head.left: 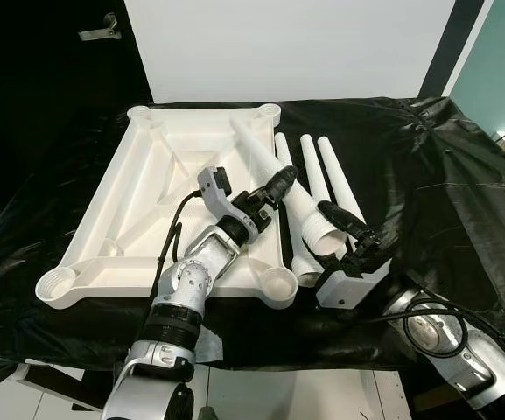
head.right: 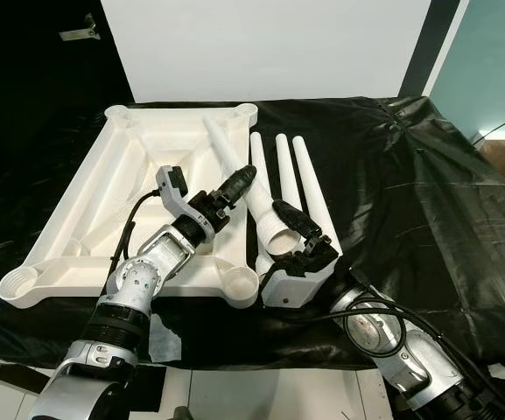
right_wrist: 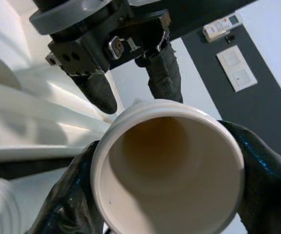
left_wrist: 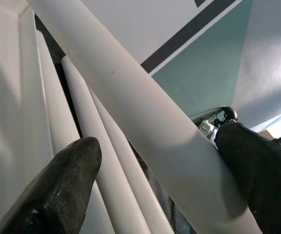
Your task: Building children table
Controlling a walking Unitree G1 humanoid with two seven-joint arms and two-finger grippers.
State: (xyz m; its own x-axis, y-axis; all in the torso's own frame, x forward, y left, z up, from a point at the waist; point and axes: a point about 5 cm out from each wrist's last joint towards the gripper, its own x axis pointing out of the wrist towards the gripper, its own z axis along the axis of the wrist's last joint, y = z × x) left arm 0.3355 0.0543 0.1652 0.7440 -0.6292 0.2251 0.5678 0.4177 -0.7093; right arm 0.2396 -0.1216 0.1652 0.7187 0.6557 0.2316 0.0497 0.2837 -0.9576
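While both arms are reached over a black-draped surface [head.left: 462, 201], one white tapered leg [head.left: 270, 171] is gripped by the right gripper, with the left one open around it. A white plastic tabletop [head.left: 138, 219] is laid upside down at the left, with round sockets at its corners; the near right socket [head.left: 278, 282] is left unfilled. The held leg is slanted across the tabletop's right edge, its wide open end near and right. The left gripper [head.left: 278, 188] is open around the leg's middle, one black finger on each side. The right gripper [right_wrist: 167, 161] is closed around the wide open mouth. Three more legs [head.left: 322, 171] are laid side by side just right of the tabletop, close beneath the held one. Trouble is judged likely if the two arms move unevenly: the smooth cone could be twisted out of the right grip, or the loose legs could be knocked and sent rolling.
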